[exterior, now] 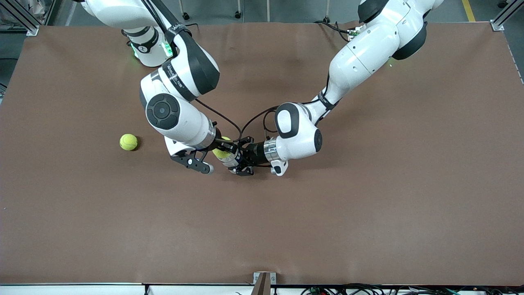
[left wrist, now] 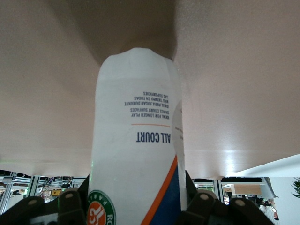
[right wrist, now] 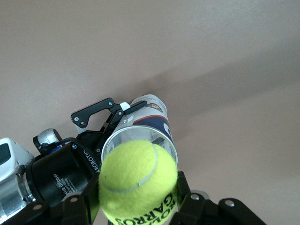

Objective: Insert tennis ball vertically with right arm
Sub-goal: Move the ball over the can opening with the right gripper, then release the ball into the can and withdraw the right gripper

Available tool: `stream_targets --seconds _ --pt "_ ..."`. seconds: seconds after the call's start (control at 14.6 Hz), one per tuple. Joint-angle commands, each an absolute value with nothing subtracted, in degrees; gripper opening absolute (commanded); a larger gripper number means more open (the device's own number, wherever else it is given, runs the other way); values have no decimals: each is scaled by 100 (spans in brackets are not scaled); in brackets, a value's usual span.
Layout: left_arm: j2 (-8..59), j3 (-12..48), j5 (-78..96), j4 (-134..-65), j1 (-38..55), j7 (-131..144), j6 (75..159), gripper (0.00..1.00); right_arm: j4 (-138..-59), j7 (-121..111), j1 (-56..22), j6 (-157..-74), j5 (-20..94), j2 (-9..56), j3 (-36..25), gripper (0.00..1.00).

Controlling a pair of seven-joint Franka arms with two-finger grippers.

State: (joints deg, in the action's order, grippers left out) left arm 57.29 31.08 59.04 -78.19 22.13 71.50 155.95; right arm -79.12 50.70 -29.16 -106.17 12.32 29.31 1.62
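The right arm (exterior: 180,102) reaches down from its base at the top of the front view, elbow bent, forearm angled toward the middle of the table (exterior: 368,205). Its gripper, the right gripper (right wrist: 138,206), is clamped on a yellow-green tennis ball (right wrist: 138,180) (part of the print on it reads "GARROS"), held directly over the open mouth of a tennis ball can (right wrist: 145,126). In the right wrist view the ball covers most of the can's clear rim; whether it touches the rim cannot be told.

The left arm (exterior: 360,57) comes in from its own end, wrist turned sideways, and the left gripper (left wrist: 136,211) is closed around the can's body, holding it at a tilt. The can's white label reads "ALL COURT" in the left wrist view.

A second tennis ball (exterior: 128,142) lies on the table toward the right arm's end, well apart from both grippers.
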Motion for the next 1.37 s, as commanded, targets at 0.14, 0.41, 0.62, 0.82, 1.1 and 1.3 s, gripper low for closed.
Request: stream_targets --seconds 0.14,0.41,0.62,0.82,1.1,1.3 --pt "5704 3111 6038 -7770 2215 7154 15601 71 -7822 5124 -2944 -10617 1151 2962 141 68" --pt "5704 3111 6038 -7770 2224 7137 15601 71 -7822 5124 -2953 -10626 1151 2962 141 100" --pt "5704 3111 6038 -7770 2215 7137 15601 71 -7813 5115 -2944 -10608 1151 2962 141 100" --pt "5704 3111 6038 -7770 2215 7137 15601 71 -7778 4949 -2743 -10547 1090 2883 97 100" --pt "5704 3111 6038 -7770 2215 7128 15601 73 -7901 3212 -1778 -9292 572 2637 97 100" --pt "5704 3111 6038 -7770 2206 7119 15601 74 -8821 1843 -847 -9369 562 2163 105 100"
